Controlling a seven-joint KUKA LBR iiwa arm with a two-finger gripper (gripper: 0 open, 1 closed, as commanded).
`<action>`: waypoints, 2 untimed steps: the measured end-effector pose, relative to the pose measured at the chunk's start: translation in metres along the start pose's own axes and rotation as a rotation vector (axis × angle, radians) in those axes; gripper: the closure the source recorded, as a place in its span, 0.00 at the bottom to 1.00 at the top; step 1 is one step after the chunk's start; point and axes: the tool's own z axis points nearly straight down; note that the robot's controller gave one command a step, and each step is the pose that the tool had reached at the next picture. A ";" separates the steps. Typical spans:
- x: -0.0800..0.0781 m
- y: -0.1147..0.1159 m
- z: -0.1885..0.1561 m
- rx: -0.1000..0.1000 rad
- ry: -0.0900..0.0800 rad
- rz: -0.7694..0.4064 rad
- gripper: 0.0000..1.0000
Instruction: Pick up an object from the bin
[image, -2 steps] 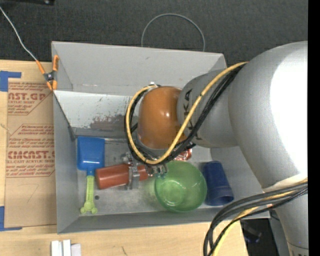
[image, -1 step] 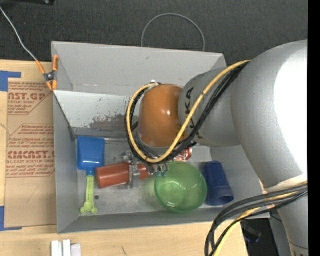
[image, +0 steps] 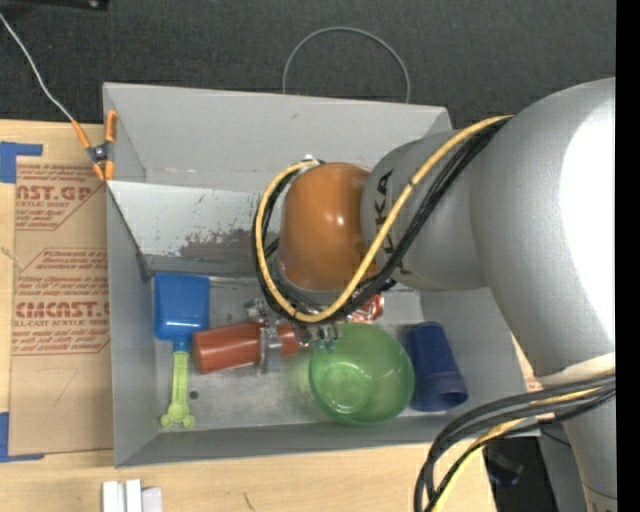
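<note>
One red-orange cylinder (image: 228, 348), smooth and matt, lies on its side on the floor of the bin (image: 200, 215), left of centre, long axis running left to right.

Gripper (image: 268, 338): bare metal tip, set down at the right-hand part of the cylinder and crossing it from above, apparently touching. Whether the claw is released or clenched cannot be told, as the wrist hides its upper part. Grasp not confirmed.

One green bowl (image: 360, 375), translucent plastic, round, mouth up, just right of the cylinder's right end and below the wrist.

One dark blue cup (image: 436, 368), opaque, cylindrical, lying tilted just beside the bowl's right rim.

One toy scoop (image: 180, 306), blue square blade, with a slim lime-green handle (image: 179, 385) pointing toward the near wall; it lies just left of the cylinder.

One small red-and-white item (image: 368, 308), partly hidden beneath the arm; kind not clear.

Robot parts: glossy orange cover (image: 322, 225), dome-shaped, on the wrist above the gripper; yellow and black cables (image: 262, 240) looped round it; grey arm (image: 520, 200) entering from the right.

Bin: grey metal, sloped walls, scuffed and speckled on the far wall.
</note>
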 end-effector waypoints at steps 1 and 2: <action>0.000 0.000 -0.007 0.000 0.000 0.000 1.00; 0.002 0.000 -0.022 0.001 0.009 0.000 1.00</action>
